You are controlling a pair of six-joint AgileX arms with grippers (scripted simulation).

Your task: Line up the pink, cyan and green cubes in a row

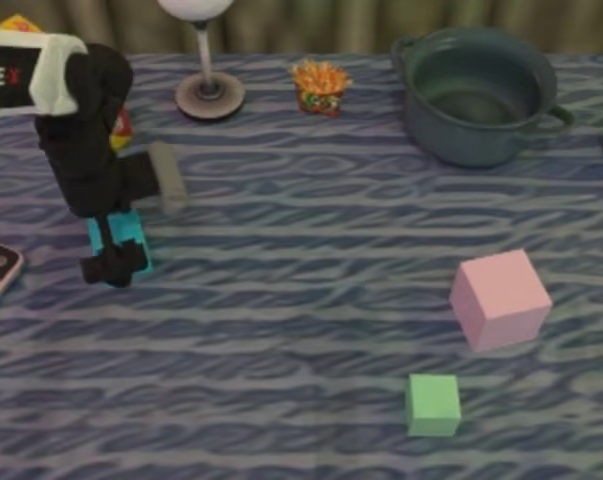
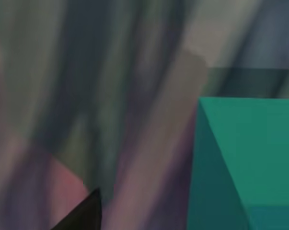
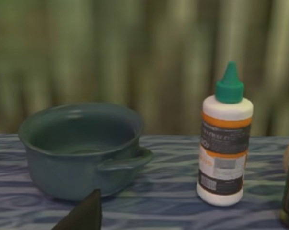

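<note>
Reaching down at the table's left side, the left gripper (image 1: 118, 250) has its fingers open at the cyan cube (image 1: 124, 231) (large in the left wrist view), well apart from the pink cube (image 1: 500, 299) and the green cube (image 1: 433, 404) on the right.

Pot (image 1: 476, 95), fries (image 1: 320, 86), lamp (image 1: 208, 60), bottle (image 3: 225, 139).

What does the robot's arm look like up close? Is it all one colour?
No. The left arm is matte black and chunky, with a white casing near its top bearing partial black and red lettering. Its left gripper has black fingers. The right arm is out of the top view.
</note>
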